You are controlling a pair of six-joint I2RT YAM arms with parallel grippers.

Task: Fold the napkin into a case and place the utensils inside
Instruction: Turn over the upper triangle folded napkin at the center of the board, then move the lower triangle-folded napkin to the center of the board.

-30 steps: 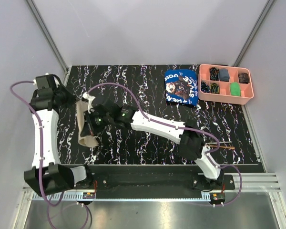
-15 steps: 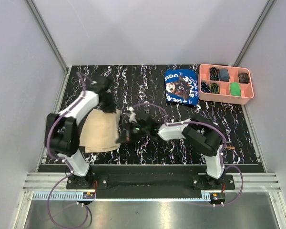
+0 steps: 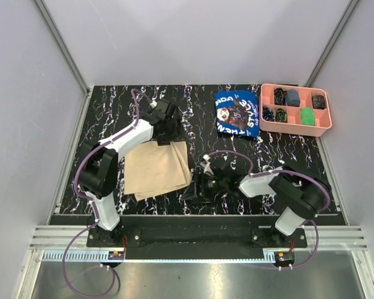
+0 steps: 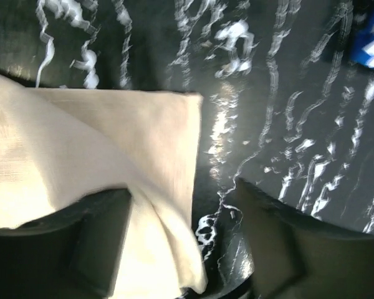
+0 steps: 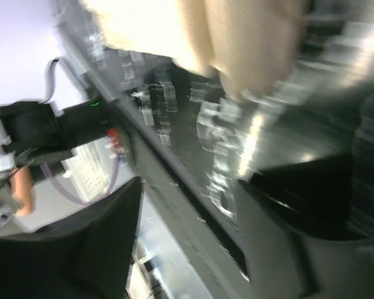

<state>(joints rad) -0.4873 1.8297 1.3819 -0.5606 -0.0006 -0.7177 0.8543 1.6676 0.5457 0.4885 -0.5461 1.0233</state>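
Viewing from the top: the folded napkin [image 3: 156, 169] lies flat, its far corner under the left gripper [image 3: 169, 131] and its near corner just left of the right gripper [image 3: 196, 189]. Left wrist: jaws spread, released, napkin corner loose between them. Right wrist: jaws apart, empty, napkin ahead

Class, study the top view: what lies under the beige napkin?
Only the black marbled table shows around the napkin. Its folded layers hide whatever is beneath, so nothing under it can be confirmed.
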